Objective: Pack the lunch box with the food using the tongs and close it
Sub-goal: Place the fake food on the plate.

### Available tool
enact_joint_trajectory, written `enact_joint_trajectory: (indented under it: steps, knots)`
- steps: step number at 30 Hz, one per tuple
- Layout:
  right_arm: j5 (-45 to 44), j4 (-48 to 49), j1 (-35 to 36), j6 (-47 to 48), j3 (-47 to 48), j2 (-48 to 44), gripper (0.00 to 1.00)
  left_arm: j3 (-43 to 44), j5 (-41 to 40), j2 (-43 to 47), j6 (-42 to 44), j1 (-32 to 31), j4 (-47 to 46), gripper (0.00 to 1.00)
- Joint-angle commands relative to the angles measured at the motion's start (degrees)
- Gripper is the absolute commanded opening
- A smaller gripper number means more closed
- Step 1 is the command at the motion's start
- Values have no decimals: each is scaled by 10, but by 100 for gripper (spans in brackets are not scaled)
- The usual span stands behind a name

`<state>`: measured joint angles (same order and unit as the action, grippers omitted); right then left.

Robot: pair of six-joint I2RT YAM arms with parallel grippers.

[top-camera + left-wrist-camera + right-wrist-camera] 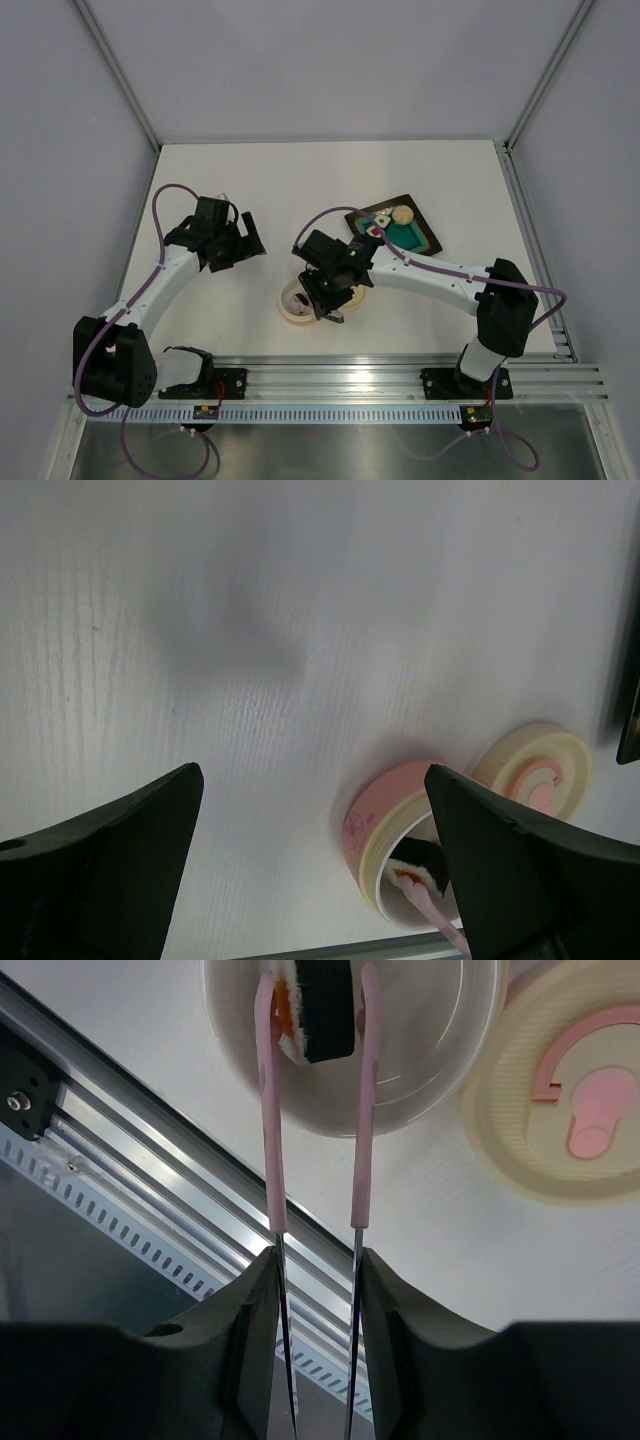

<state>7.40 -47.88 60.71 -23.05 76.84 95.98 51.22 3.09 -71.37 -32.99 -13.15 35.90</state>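
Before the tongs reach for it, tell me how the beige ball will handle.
Likely to roll if nudged: the beige ball is round. It may slip between the tongs' narrow arms. Probably light, being small beside the tray.

Pink tongs (267,1110), cream lunch box (435,1070), cream lid (520,1150) marked pink.

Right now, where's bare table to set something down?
Free: far strip of table behind left gripper and tray; patch between left arm and lunch box. Crowded: centre, where right gripper, tongs and lid bunch around it.
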Motion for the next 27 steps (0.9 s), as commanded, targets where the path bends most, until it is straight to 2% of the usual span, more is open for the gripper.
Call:
enact_joint_trajectory:
  steps: [1,24,26,27]
  knots:
    - [-32,-20,-4,-5,29,-20,42,2,13,4,6,2,-22,98]
    - [-67,-38,-4,-4,57,-41,43,4,20,-3,6,3,-25,98]
    - [-70,-39,-4,-4,57,-41,40,4,20,-3,7,3,-26,98]
    - [-72,-36,-4,-4,57,-44,33,5,20,-3,7,3,-25,98]
